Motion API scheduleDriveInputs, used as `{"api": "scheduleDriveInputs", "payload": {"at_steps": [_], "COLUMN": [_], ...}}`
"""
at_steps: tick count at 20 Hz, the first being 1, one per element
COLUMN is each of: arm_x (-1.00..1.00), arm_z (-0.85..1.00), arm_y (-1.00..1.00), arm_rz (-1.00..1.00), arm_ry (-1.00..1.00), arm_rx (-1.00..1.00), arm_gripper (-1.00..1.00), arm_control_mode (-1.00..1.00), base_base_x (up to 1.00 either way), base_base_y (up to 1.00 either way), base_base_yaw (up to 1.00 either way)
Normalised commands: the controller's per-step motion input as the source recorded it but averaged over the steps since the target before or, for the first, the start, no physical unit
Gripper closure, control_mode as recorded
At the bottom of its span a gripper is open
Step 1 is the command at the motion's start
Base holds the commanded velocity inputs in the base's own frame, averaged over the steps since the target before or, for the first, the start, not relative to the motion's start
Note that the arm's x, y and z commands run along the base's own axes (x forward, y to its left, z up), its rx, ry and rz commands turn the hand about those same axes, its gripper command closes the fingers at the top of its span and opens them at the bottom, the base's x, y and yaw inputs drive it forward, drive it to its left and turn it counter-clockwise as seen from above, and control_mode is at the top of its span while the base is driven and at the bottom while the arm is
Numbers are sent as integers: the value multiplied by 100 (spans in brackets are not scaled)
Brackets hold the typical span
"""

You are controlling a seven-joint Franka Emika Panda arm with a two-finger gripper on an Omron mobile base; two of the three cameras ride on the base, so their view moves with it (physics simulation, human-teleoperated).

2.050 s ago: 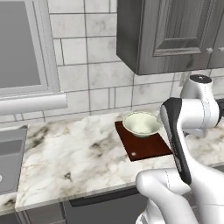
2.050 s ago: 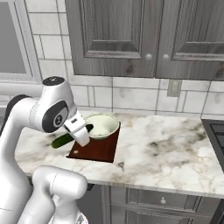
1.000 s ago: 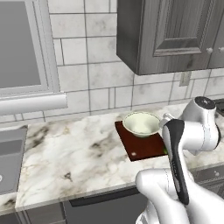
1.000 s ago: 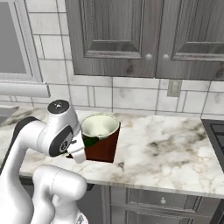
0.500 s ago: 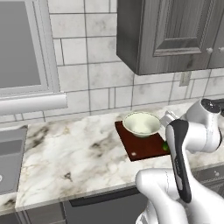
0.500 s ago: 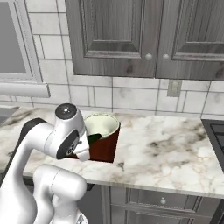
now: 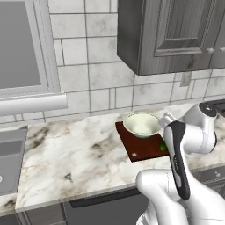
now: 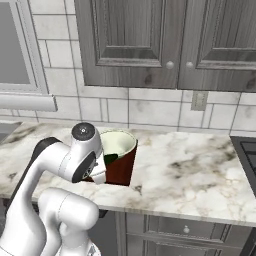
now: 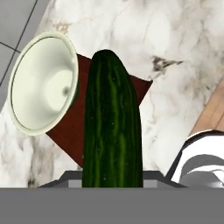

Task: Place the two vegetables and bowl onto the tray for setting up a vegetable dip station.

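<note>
The dark green vegetable (image 9: 112,127) is grasped across its middle by the fingers above the tray (image 9: 72,127) beside the bowl (image 9: 41,83) — judged stiff, smooth-skinned, light, somewhat slippery.

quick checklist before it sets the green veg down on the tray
1. Green vegetable in the gripper: ok, it sits between the fingers in the hand view.
2. Bowl on the tray: ok, it sits at the tray's back end.
3. Free tray surface for the drop: ok, bare board shows in front of the bowl.
4. Vegetable over the tray: ok, the hand view has the board beneath it, beside the bowl.
5. Height above the tray: cannot tell.
6. Carrot on the tray: cannot tell, I cannot make one out.
</note>
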Motion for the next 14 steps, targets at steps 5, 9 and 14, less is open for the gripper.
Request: {"api": "scheduleDriveInputs", "payload": {"at_steps": [5, 9, 14], "arm_x": [23, 20, 23], "arm_z": [-23, -29, -29], "arm_y": [0, 0, 0], "arm_rz": [0, 0, 0], "arm_ry": [0, 0, 0], "arm_rx": [0, 0, 0], "arm_gripper": [100, 100, 100], "arm_control_mode": [-100, -100, -100], "base_base_x": [0, 0, 0], "base_base_y": [0, 0, 0], "base_base_yaw": [0, 0, 0]}}
